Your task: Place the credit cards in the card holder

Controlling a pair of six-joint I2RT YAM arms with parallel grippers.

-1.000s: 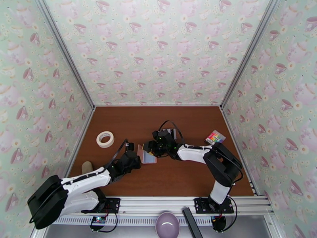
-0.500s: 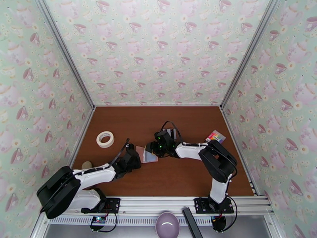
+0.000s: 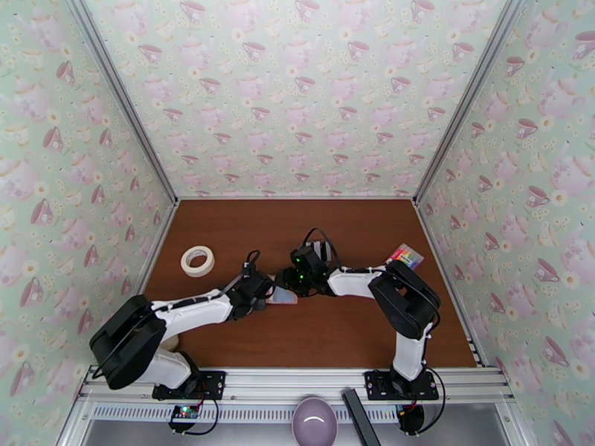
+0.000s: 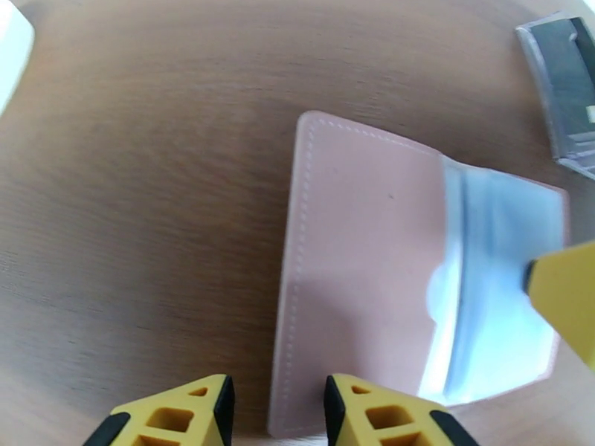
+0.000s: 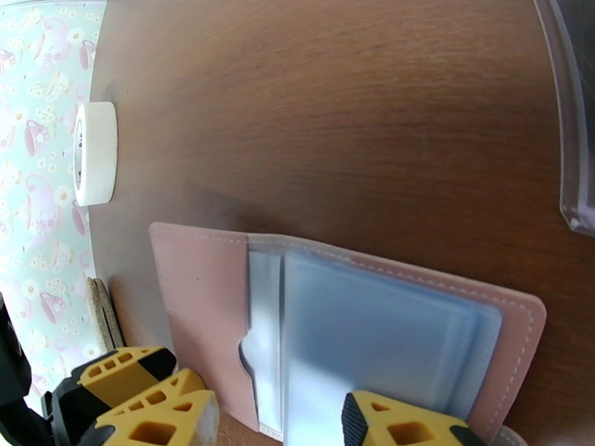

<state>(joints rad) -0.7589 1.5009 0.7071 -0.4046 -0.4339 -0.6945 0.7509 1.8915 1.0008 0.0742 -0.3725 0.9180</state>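
Note:
The pink card holder (image 3: 283, 297) lies open and flat on the brown table, its pink cover (image 4: 357, 276) on the left and its pale bluish clear pockets (image 5: 387, 328) on the right. My left gripper (image 4: 277, 414) is at its near left corner with the jaws a little apart, and the cover's edge lies in the gap. My right gripper (image 5: 290, 425) is open over the card holder, one yellow fingertip (image 4: 565, 299) resting on the clear pockets. I cannot make out the credit cards. In the top view the two grippers (image 3: 262, 288) (image 3: 288, 279) meet over the card holder.
A clear rack (image 4: 561, 91) with something dark in it stands just behind the card holder (image 3: 321, 251). A roll of white tape (image 3: 197, 261) lies at the left. A striped multicoloured pad (image 3: 404, 256) sits by the right wall.
The left arm has stretched forward and right. Its jaws have parted. The card holder's pink cover, which stood raised, now lies flat. The right gripper has barely moved.

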